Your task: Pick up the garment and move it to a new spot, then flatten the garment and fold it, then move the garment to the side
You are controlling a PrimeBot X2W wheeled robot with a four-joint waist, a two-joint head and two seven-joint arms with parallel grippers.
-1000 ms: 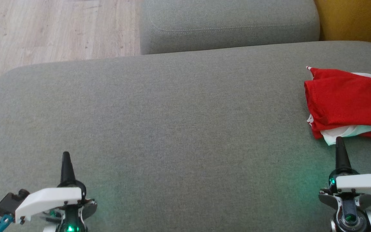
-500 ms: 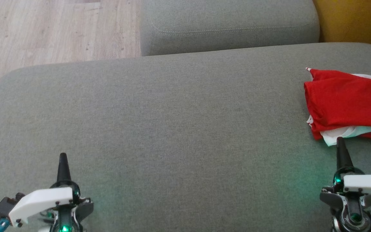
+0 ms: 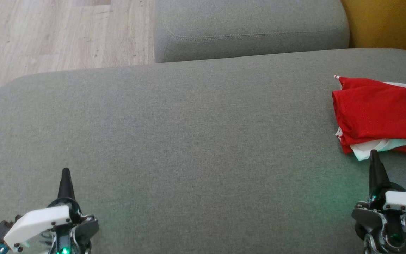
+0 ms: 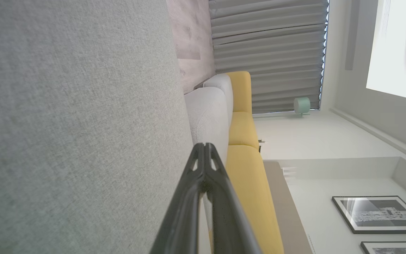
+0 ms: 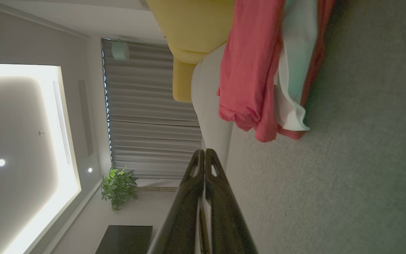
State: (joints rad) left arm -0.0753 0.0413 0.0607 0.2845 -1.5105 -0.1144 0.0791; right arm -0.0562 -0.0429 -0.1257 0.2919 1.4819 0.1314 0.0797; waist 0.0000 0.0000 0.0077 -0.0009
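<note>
Grey woven upholstery across most of the head view: broad sofa seat (image 3: 189, 123). Over at its right edge, red garment (image 3: 375, 113), folded into a bundle, a white and pale green layer peeking out underneath, partly cut off by the frame. Just short of its near hem, right pincer (image 3: 374, 155), fingers pressed together, gripping nothing. Low at the left, left pincer (image 3: 65, 173), likewise closed and empty, well apart from the cloth. Risky if nudged rightward: could slide the bundle off the edge or spring the folds loose. Beyond, pale wood floor (image 3: 48, 35), second grey cushion (image 3: 252, 28), yellow sofa (image 3: 386, 21). Nothing between pincers and garment.
</note>
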